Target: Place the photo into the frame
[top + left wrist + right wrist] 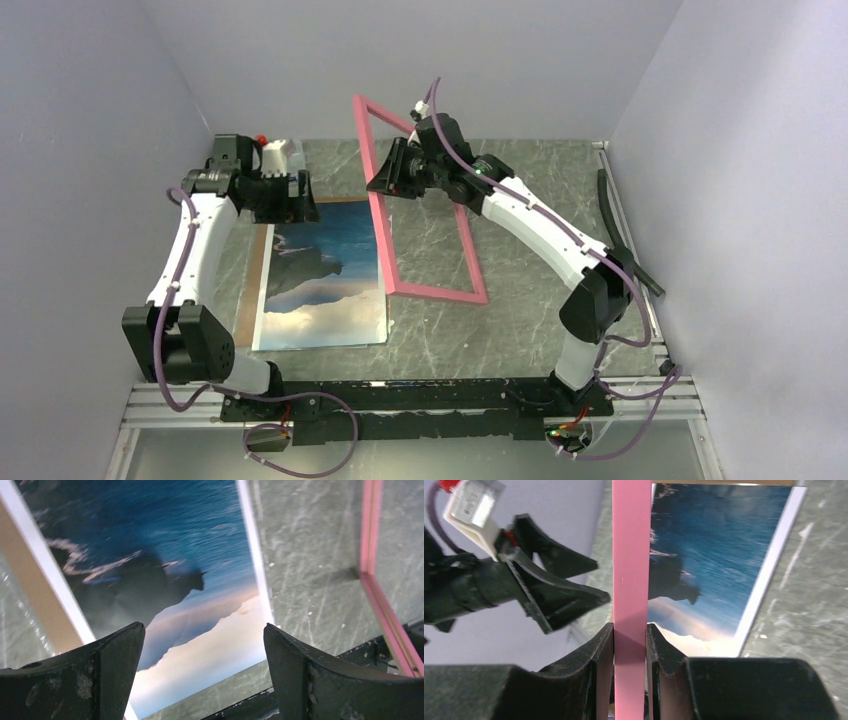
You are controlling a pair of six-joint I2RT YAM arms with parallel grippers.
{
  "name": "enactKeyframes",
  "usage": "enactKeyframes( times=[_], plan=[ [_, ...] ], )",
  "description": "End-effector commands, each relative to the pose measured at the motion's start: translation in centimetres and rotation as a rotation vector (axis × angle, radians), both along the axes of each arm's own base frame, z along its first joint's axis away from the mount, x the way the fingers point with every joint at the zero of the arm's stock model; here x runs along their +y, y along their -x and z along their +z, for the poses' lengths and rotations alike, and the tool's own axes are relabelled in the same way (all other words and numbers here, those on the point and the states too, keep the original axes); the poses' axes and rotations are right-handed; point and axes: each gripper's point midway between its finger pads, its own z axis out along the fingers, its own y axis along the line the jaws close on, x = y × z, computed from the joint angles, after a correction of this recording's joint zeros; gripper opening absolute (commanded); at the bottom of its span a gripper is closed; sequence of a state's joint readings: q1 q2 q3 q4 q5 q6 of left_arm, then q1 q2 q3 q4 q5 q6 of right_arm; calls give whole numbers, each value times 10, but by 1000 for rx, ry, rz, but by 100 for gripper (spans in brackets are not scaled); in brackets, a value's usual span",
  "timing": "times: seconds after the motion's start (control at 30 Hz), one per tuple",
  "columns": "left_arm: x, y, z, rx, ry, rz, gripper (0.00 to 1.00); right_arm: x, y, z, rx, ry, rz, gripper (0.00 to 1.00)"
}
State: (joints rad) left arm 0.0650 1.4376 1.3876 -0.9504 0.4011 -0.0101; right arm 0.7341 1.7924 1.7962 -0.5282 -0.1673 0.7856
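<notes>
With right gripper (pixel 630 645) clamped on tilted frame (pixel 381 232) and left gripper (pixel 202 630) spread open over photo (pixel 322 272), lower frame squarely onto photo.

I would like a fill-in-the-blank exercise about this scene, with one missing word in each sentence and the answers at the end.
1. The right gripper is shut on a bar of the frame, whose colour is ____.
2. The photo lies flat with its picture side facing ____.
3. The left gripper hangs above the photo with its jaws ____.
Missing words: pink; up; open.
</notes>
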Motion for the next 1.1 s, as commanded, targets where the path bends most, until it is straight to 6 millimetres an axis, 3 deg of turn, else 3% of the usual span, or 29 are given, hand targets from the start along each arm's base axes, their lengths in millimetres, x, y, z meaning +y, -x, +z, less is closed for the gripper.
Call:
enactKeyframes(
  times=[0.0, 0.17, 0.3, 0.47, 0.63, 0.77, 0.97, 1.07],
  plan=[
    [-49, -3, 52, -146, 78, -133, 95, 0, 5, 66, -15, -246, 50, 0],
    [-93, -3, 68, -171, 94, -222, 95, -7, 8, 73, 85, -443, 91, 0],
    [-117, -1, 76, -189, 107, -259, 94, -9, 6, 79, 122, -482, 97, 0],
    [-132, 2, 84, -205, 115, -282, 93, -10, 0, 88, 178, -554, 94, 0],
    [-135, -1, 100, -251, 125, -288, 92, -5, -6, 103, 209, -623, 95, 0],
    [-138, -1, 105, -271, 139, -299, 92, -13, -10, 100, 217, -652, 75, 0],
    [-153, -8, 107, -274, 160, -328, 92, -46, -18, 74, 287, -737, 10, 0],
    [-170, -12, 114, -296, 161, -362, 92, -62, -22, 70, 282, -724, -10, 11]
  ],
)
